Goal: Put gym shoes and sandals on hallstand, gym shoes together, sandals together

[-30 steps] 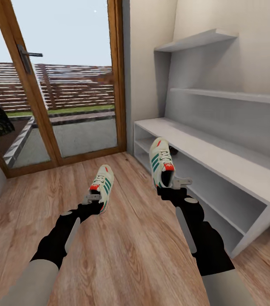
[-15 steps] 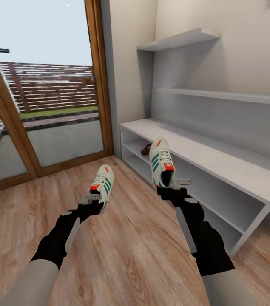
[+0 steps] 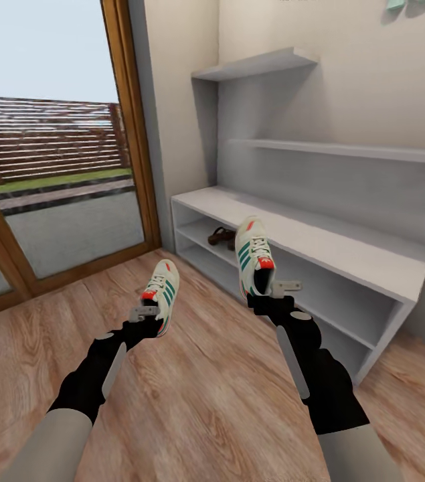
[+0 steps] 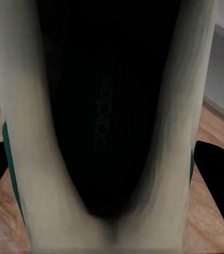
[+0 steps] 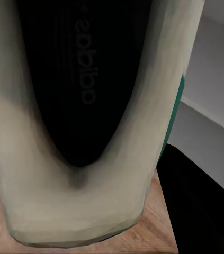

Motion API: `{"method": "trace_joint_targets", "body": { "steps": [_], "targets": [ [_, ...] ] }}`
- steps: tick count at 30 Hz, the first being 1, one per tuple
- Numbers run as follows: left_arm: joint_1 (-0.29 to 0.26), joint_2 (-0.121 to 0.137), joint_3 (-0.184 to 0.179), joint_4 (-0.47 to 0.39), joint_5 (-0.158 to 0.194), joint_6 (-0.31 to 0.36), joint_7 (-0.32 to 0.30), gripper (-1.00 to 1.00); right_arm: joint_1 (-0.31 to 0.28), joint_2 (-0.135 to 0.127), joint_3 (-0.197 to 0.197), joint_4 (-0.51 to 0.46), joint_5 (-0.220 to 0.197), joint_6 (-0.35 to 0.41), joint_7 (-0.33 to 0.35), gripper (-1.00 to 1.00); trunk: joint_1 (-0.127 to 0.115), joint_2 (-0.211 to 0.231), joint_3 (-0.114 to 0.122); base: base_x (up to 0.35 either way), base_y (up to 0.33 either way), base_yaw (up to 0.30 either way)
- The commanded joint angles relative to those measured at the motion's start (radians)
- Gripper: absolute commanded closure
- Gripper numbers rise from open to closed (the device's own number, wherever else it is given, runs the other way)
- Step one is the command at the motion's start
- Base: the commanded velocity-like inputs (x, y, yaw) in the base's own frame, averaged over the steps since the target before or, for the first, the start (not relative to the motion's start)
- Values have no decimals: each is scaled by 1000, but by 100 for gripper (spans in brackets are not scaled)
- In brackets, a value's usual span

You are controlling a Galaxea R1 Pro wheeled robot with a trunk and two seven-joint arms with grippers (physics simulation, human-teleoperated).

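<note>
Two cream-white lace-up sneakers are being held off the wood-plank floor (image 3: pixel 192 402), one by each arm. The left gym shoe (image 3: pixel 161 293) is being pinched at its heel by the left gripper (image 3: pixel 146 313), its toe pointing away and slightly up, with green side stripes, a red tongue patch and a small red toe mark being shown. The right gym shoe (image 3: pixel 253 254) is being pinched at its heel collar by the right gripper (image 3: pixel 276 289), and it is being carried higher, in front of the open shelf levels of the hallstand (image 3: pixel 346 251).

In the left wrist view the shoe (image 4: pixel 106 121) is being seen from behind: a dark, smooth insole with faint lettering is being framed by a padded cream collar, and a black finger (image 4: pixel 217 169) is being pressed at its side. In the right wrist view the other shoe (image 5: pixel 80 121) is being shown the same way, its rounded heel being edged in green.

The hallstand is being rendered as a matte, pale grey-white unit: a long flat bench top, two open levels beneath, a tall back panel and two stepped upper shelves. A pair of brown sandals (image 3: pixel 220 235) is being shown lying on its upper open level, near the end closest to the glazed door (image 3: pixel 58 167) with its warm wooden frame. The floor is being shown as light brown planks with visible grain.
</note>
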Motion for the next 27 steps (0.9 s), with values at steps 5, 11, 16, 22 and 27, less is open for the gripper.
{"method": "trace_joint_targets", "body": {
  "steps": [5, 11, 16, 22, 27],
  "targets": [
    [0, -1, 5, -1, 4, 7, -5, 100, -1, 0, 1, -1, -10, 4, -10, 100, 0, 0, -1, 0, 328, -277],
    [0, -1, 5, -1, 4, 7, -5, 100, -1, 0, 1, -1, -10, 4, -10, 100, 0, 0, -1, 37, 337, -277],
    [0, -1, 5, -1, 4, 7, -5, 100, -1, 0, 1, -1, -10, 4, -10, 100, 0, 0, -1, 177, 313, -277],
    [0, -1, 5, -1, 4, 7, -5, 100, -1, 0, 1, -1, -10, 4, -10, 100, 0, 0, -1, 161, 312, -277],
    [0, -1, 5, -1, 4, 7, -5, 100, -1, 0, 1, -1, -10, 4, -10, 100, 0, 0, -1, 145, 317, -277]
  ]
}}
